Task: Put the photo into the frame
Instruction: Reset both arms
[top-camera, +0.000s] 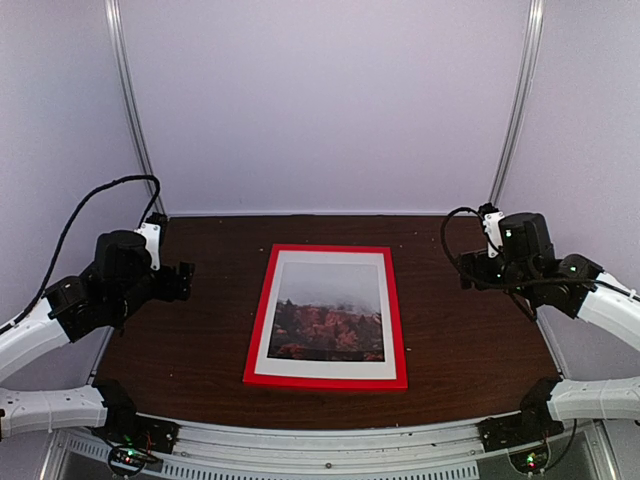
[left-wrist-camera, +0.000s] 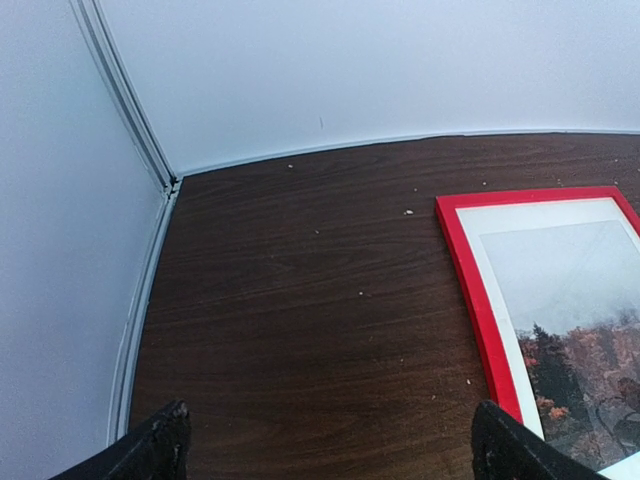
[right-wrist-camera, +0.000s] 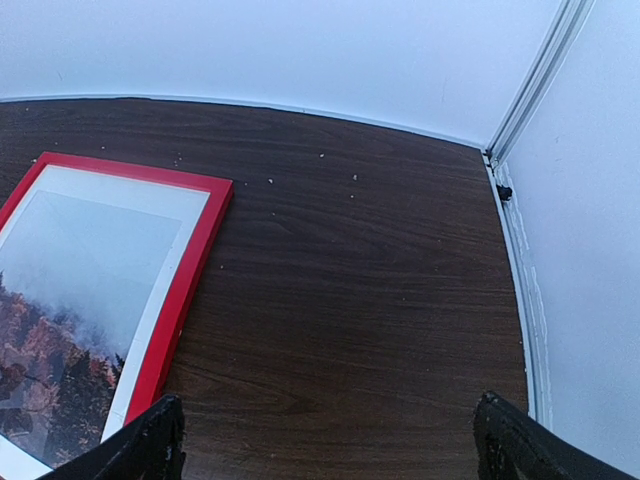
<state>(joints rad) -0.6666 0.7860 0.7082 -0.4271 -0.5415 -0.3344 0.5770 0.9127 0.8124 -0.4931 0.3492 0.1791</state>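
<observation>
The frame (top-camera: 262, 315) lies flat, red front up, in the middle of the dark wooden table (top-camera: 460, 340). Inside it sits the photo (top-camera: 330, 315), grey mist above and red-orange foliage below, bordered by a white mat (top-camera: 325, 366). My left gripper (top-camera: 185, 280) hovers open at the table's left side, apart from the frame. My right gripper (top-camera: 468, 270) hovers open at the right side, also clear of it. The left wrist view shows the frame's top-left corner (left-wrist-camera: 475, 290), the photo (left-wrist-camera: 580, 330) and my empty left gripper (left-wrist-camera: 330, 445). The right wrist view shows the frame's right rail (right-wrist-camera: 185, 270), the photo (right-wrist-camera: 70, 300) and my empty right gripper (right-wrist-camera: 330, 440).
White walls enclose the table at the back (top-camera: 320, 120) and both sides, with metal corner posts (top-camera: 135, 110). Bare wood (left-wrist-camera: 300, 300) lies between each gripper and the frame. A metal rail (top-camera: 330, 445) carrying the arm bases runs along the near edge.
</observation>
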